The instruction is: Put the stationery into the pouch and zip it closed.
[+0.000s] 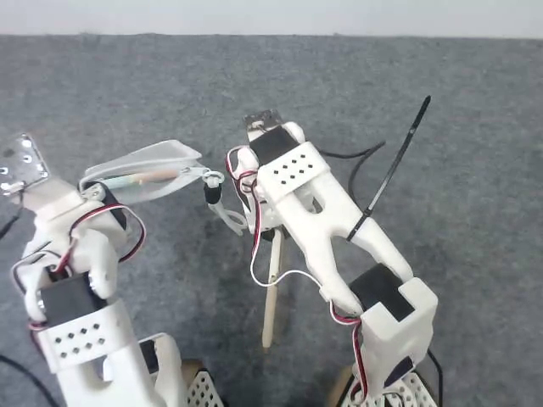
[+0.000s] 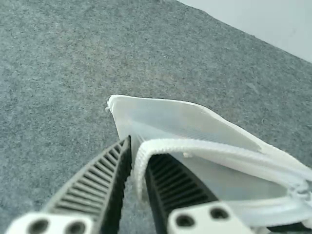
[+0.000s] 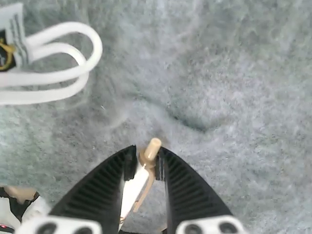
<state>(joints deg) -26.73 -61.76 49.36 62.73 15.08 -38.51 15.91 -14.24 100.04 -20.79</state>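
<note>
Running toward the near edge of the desk, about midway along it, a pale wooden stick (image 1: 271, 297) lies under the right arm. Its far end is caught in the right gripper (image 3: 146, 156), whose black ribbed jaws are pressed onto it from both sides, with the rounded tip poking just past them. I can't tell whether the near end touches the grey mat (image 1: 441, 110). Just left of that gripper, a white cord loop (image 3: 58, 53) trails from the pouch's zip end. Further left, toward the desk's left edge, sits the translucent white pouch (image 1: 148, 161). The left gripper (image 2: 131, 141) has its jaws nearly together, pinching the pouch's ribbed rim. Behind everything, the mat runs to the desk's far edge.
</note>
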